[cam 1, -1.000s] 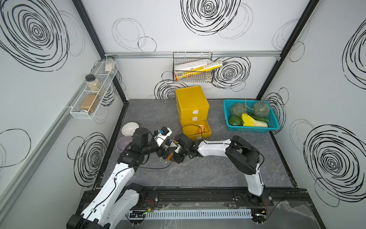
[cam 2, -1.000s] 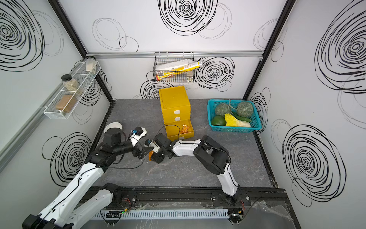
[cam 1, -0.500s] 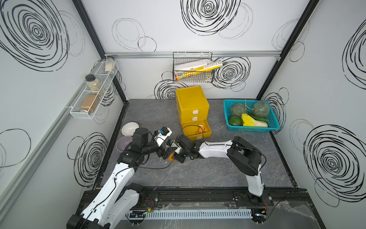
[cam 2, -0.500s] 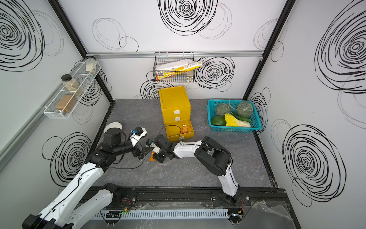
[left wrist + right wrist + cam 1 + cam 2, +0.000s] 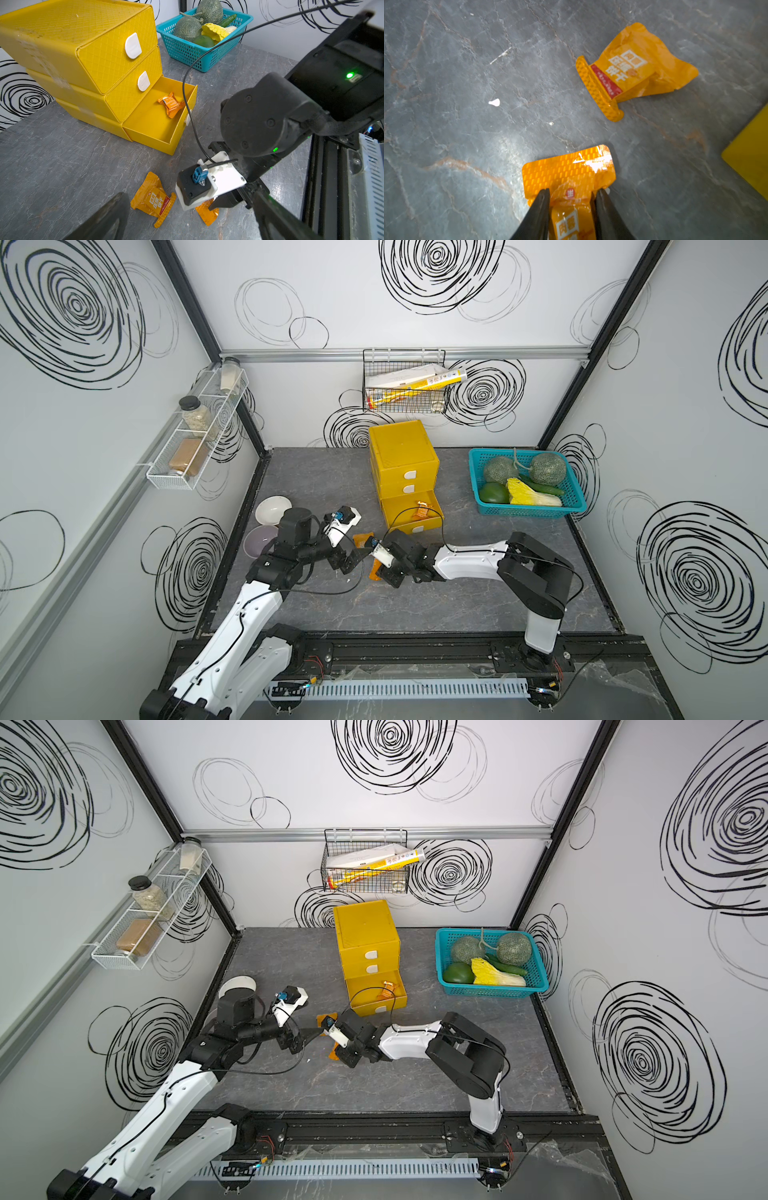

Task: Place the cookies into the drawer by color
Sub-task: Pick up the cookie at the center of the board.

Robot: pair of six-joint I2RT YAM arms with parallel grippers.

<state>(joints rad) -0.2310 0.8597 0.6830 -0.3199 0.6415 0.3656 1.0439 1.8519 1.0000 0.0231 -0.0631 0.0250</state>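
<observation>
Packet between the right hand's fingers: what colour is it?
The packet is orange with white lettering; the right wrist view shows it best.

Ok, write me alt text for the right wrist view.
The right gripper pinches an orange cookie packet between its two black fingers, with the grey marbled table beneath. A second orange packet lies apart from it on the table, label up, and a corner of the yellow drawer shows at the frame's edge.

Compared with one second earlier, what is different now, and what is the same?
The right gripper closed on the orange packet on the table. The left gripper stayed open beside it; the other orange packet and the open bottom drawer did not move.
</observation>
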